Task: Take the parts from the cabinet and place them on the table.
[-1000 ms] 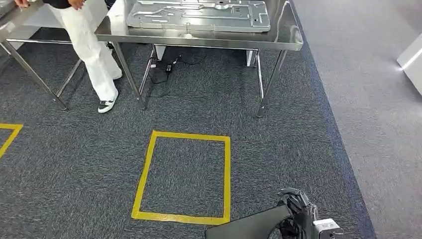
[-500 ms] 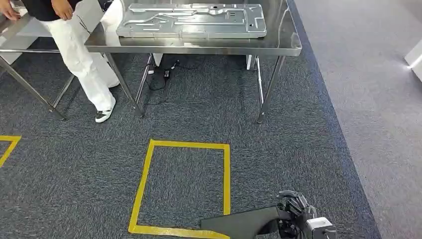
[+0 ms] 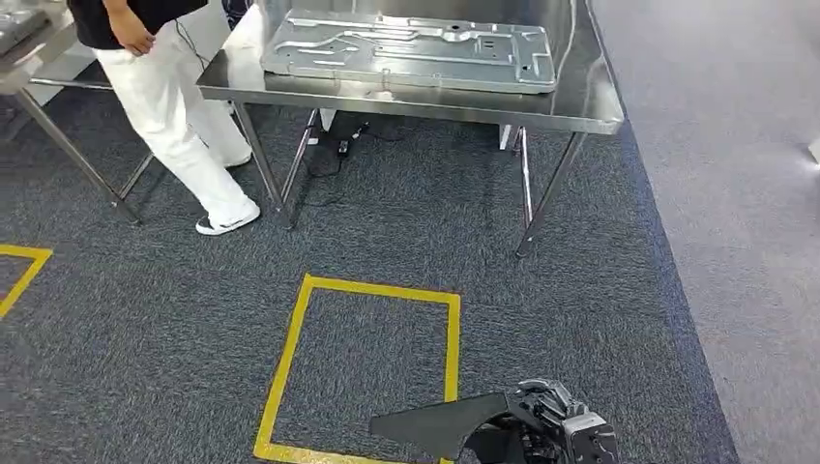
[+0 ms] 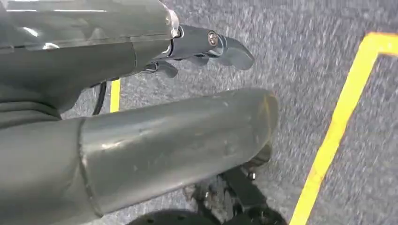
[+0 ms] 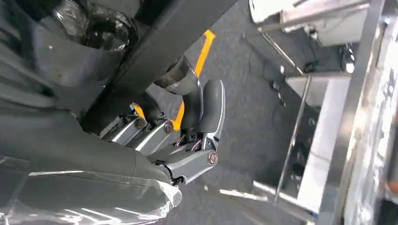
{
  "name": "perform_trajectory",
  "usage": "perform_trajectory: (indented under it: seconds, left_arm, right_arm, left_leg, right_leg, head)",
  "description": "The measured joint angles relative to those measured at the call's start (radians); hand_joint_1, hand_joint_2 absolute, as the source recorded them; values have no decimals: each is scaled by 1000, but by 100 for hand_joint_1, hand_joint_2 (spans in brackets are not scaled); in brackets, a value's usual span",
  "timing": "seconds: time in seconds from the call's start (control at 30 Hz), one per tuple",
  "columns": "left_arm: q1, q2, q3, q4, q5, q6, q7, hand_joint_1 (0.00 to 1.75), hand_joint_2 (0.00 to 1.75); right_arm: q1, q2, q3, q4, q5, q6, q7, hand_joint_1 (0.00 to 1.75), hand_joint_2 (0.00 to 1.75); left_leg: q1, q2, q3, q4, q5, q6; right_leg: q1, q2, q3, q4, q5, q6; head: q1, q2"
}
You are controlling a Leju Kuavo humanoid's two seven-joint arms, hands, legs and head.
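the right robot hand (image 3: pixel 546 414) is hanging low at the bottom of the head view and gripping a flat black part (image 3: pixel 440 425), whose pointed end is lying over the near right corner of the yellow tape square (image 3: pixel 290 360) on the dark carpet (image 3: pixel 145 329). in the right wrist view the same robot hand (image 5: pixel 176 136) is curling its fingers (image 5: pixel 213 112) round the dark part (image 5: pixel 178 33), which is running as a long dark strip across that picture. the left robot hand (image 4: pixel 206 47) is appearing in the left wrist view above the carpet, its thick thumb (image 4: pixel 173 140) and darker fingers (image 4: pixel 230 49) standing apart with nothing between them, so it is open.

further off, a steel bench (image 3: pixel 580 101) is standing on thin legs, and a large stamped metal panel (image 3: pixel 411 50) is lying flat on its top. a person in white trousers (image 3: pixel 179 116) and white shoes is standing at the bench's left end, one hand (image 3: pixel 131 39) hanging by the hip. a second bench (image 3: pixel 39 53) is standing just left of the person. a black cable (image 3: pixel 334 155) is lying on the carpet under the first bench.
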Motion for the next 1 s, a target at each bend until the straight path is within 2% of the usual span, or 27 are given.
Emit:
perform_trajectory:
  seconds: [0.03, 0.07, 0.1, 0.17, 0.2, 0.3, 0.33, 0.37, 0.4, 0.43, 0.5, 0.53, 0.57, 0.6, 0.67, 0.7, 0.73, 0.8, 0.83, 0.87, 0.9, 0.93, 1.0]
  left_arm:
    - [1, 0, 2, -1, -1, 0, 0, 0, 0]
    - [2, -1, 5, -3, -2, -1, 0, 0, 0]
    - [3, -2, 7, -4, -2, -1, 0, 0, 0]
    - [3, -4, 10, -4, -2, -1, 0, 0, 0]
    - [3, -5, 13, -5, -2, -1, 0, 0, 0]
    - [2, -8, 16, -7, -2, -1, 0, 0, 0]
    - [2, -8, 16, -8, -2, -1, 0, 0, 0]
    - [2, -8, 16, -10, -4, -1, 0, 0, 0]
    - [1, -8, 16, -13, -5, -1, 0, 0, 0]
    - [1, -10, 16, -13, -7, -3, 0, 0, 0]
    - [1, -9, 16, -14, -11, -6, -1, 0, 0]
    - [2, -9, 16, -14, -13, -9, -3, 0, 0]
    - [3, -8, 16, -14, -17, -11, -5, 0, 0]
    - [4, -6, 16, -14, -20, -11, -7, 0, 0]
    - [3, -1, 16, -14, -24, -11, -12, 0, 0]
    - [4, 0, 17, -14, -27, -11, -15, 0, 0]
    - [1, 1, 18, -14, -31, -12, -18, 0, 0]
    - [4, 3, 19, -14, -34, -12, -19, 0, 0]
    - [6, 3, 23, -14, -40, -12, -19, 0, 0]
    - [5, 3, 24, -14, -41, -12, -19, 0, 0]
    - [8, 3, 25, -14, -43, -12, -20, 0, 0]
    - [8, 3, 26, -14, -46, -12, -20, 0, 0]
    - [5, 8, 29, -13, -52, -10, -19, 0, 0]
  right_arm:
    - [0, -3, 4, 3, -5, -1, 0, 175, 175]
    - [-2, -8, 7, 8, -7, -3, 1, 175, 175]
    - [-2, -11, 10, 11, -7, -5, 1, 175, 175]
    - [-2, -17, 12, 11, -7, -6, 2, 175, 175]
    - [-6, -19, 13, 13, -7, -6, 2, 175, 175]
    - [-6, -21, 19, 15, -7, -11, 4, 175, 175]
    - [-6, -22, 20, 15, -7, -14, 6, 175, 175]
    - [-7, -24, 22, 16, -7, -18, 8, 175, 175]
    - [-7, -25, 25, 16, -3, -18, 9, 175, 175]
    - [-7, -25, 28, 16, 3, -19, 10, 175, 175]
    - [-10, -25, 29, 16, 29, -19, 12, 175, 175]
    - [-13, -26, 29, 16, 58, -19, 16, 175, 175]
    - [-16, -26, 29, 14, 93, -17, 20, 175, 175]
    - [-19, -26, 28, 6, 132, -10, 32, 175, 175]
    - [-25, -26, 25, -29, 204, -3, 58, 175, 175]
    - [-28, -26, 22, -50, 235, 0, 69, 175, 175]
    - [-34, -27, 15, -72, 260, 5, 77, 175, 175]
    - [-43, -29, 0, -114, 306, 23, 92, 175, 175]
    - [-47, -29, -7, -131, 321, 31, 94, 175, 175]
    - [-53, -29, -16, -150, 335, 40, 100, 175, 175]
    - [-60, -29, -23, -161, 349, 44, 103, 175, 175]
    - [-67, -29, -32, -172, 362, 45, 105, 175, 175]
    - [-78, -31, -52, -185, 385, 55, 118, 175, 175]
  left_leg:
    - [0, -4, 2, 0, -2, -1]
    - [0, -8, 6, 0, -5, -2]
    - [0, -11, 12, 0, -9, -4]
    - [0, -16, 25, 0, -16, -11]
    - [-3, -17, 21, 1, -20, -17]
    - [-3, -19, 23, -1, -20, -33]
    - [-5, -19, 25, -3, -20, -39]
    - [-3, -16, 22, 6, -28, -44]
    - [-3, -10, 11, 37, -52, -48]
    - [-1, -8, -18, 97, -91, -52]
    - [4, -5, -93, 253, -158, -60]
    - [5, -4, -118, 301, -163, -63]
    - [5, -3, -121, 303, -145, -64]
    - [6, -2, -97, 252, -104, -62]
    - [6, 0, -10, 78, -15, -55]
    - [4, 5, 17, 26, -16, -50]
    - [-3, 6, 27, 1, -36, -45]
    - [-3, 4, 23, -2, -39, -30]
    - [-3, 2, 31, -7, -43, -22]
    - [0, -2, 53, -15, -41, -15]
    - [0, -1, 68, -21, -45, -10]
    - [0, -1, 76, -24, -49, -4]
    - [-1, -2, 89, -24, -64, 2]
  right_leg:
    - [-2, 0, -25, 31, 4, 2]
    - [-2, 0, -25, 12, 36, 3]
    - [-3, 0, -5, -44, 84, 3]
    - [-3, 2, 63, -214, 186, -4]
    - [0, 6, 75, -247, 178, -11]
    - [8, 6, 70, -254, 184, -22]
    - [6, 6, 71, -260, 188, -28]
    - [-5, 3, 78, -272, 195, -37]
    - [-5, 2, 81, -276, 196, -42]
    - [-5, -1, 81, -276, 195, -46]
    - [-3, -4, 80, -276, 191, -50]
    - [-3, -3, 80, -276, 182, -50]
    - [-4, -3, 85, -276, 179, -48]
    - [-4, -3, 93, -276, 173, -45]
    - [-5, -5, 114, -276, 162, -37]
    - [-5, -8, 121, -276, 156, -32]
    - [1, -7, 120, -271, 148, -22]
    - [0, -7, 130, -271, 160, -9]
    - [-1, -7, 132, -270, 162, -2]
    - [-3, -7, 131, -263, 156, 2]
    - [-4, -5, 125, -231, 151, 6]
    - [-4, -3, 91, -174, 133, 7]
    - [-4, 1, -23, -17, 79, 9]
  head:
    - [0, 0]
    - [0, 0]
    - [0, 0]
    - [0, 0]
    - [0, 0]
    - [0, 0]
    - [0, 0]
    - [0, 0]
    - [0, 0]
    - [0, 0]
    - [0, 0]
    - [0, 0]
    - [0, 0]
    - [0, 0]
    - [0, 0]
    - [0, 0]
    - [0, 0]
    - [0, 0]
    - [0, 0]
    - [-1, 0]
    - [1, 0]
    - [1, 0]
    - [0, 0]
